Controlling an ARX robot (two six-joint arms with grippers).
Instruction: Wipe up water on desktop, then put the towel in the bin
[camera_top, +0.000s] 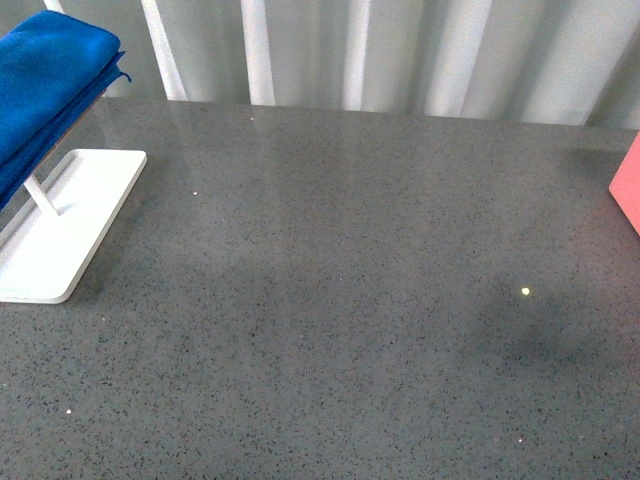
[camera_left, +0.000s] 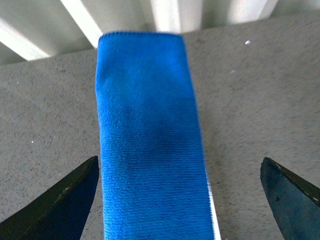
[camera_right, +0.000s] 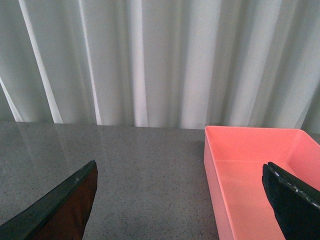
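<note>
Up at the far left of the front view, the towel (camera_top: 50, 85) hangs folded over a white rack, its bright blue layers draping down toward the rack's flat base (camera_top: 62, 235). A thin white post (camera_top: 41, 195) rises from that base under the cloth. In the left wrist view the towel (camera_left: 150, 140) runs as a long fuzzy blue strip, with a sliver of white showing along one lower edge.

The left gripper (camera_left: 178, 165) hovers over this strip with its jaws spread wide, one dark finger (camera_left: 55, 200) close by the cloth's edge and the other finger (camera_left: 295, 197) well apart from it; it grips nothing.

The right gripper (camera_right: 179, 170) is likewise spread wide and holds nothing, its two dark fingers pointing out over the desktop (camera_right: 140, 170) toward a pale pleated curtain (camera_right: 150, 60).

The bin (camera_right: 250, 165) stands on the desktop near one of those fingers, salmon-pink and straight-walled, and its inside shows only its own pink floor and walls. In the front view just a corner of the bin (camera_top: 628, 190) shows at the right edge, well apart from the towel.

The grey speckled desktop (camera_top: 340, 300) lies between them, with one small bright speck (camera_top: 526, 291); I cannot tell whether it is water.
</note>
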